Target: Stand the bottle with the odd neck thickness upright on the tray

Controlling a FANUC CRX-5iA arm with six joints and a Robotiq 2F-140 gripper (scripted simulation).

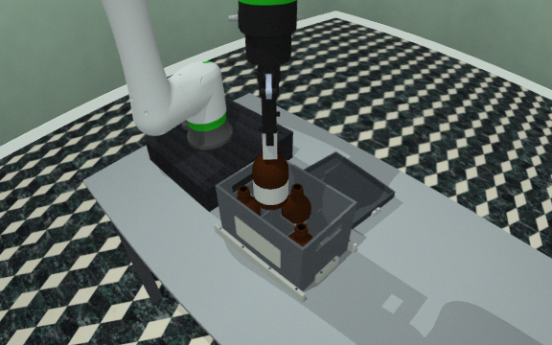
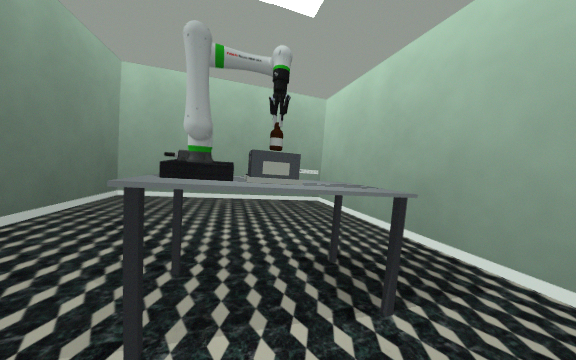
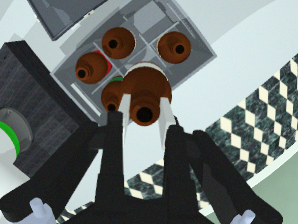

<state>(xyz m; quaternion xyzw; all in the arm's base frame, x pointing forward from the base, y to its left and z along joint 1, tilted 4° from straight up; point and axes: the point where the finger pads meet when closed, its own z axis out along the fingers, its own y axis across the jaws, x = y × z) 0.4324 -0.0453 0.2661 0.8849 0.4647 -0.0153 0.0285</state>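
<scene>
My gripper [image 1: 269,149] [image 2: 278,121] [image 3: 144,107] is shut on the neck of a brown bottle with a white label [image 1: 270,174] [image 2: 276,136] [image 3: 146,84]. The bottle hangs upright, its base above the crate's rim in the exterior view. The grey crate [image 1: 228,211] [image 2: 256,165] holds the other brown bottles: one with a red label [image 3: 91,69], one with a green label [image 3: 111,95], partly hidden by the held bottle, and two more, one at the upper middle [image 3: 120,42] and one at the right [image 3: 172,46]. The dark tray [image 1: 353,184] [image 3: 70,15] has no bottle on it. Neck thickness differences cannot be told.
The tray lies just behind the crate in the top view. Pale strips [image 1: 268,268] lie along the crate's foot. The robot's black base block [image 1: 185,168] [image 2: 195,170] [image 3: 35,95] stands close to the crate's other side. Crate walls and dividers surround the standing bottles.
</scene>
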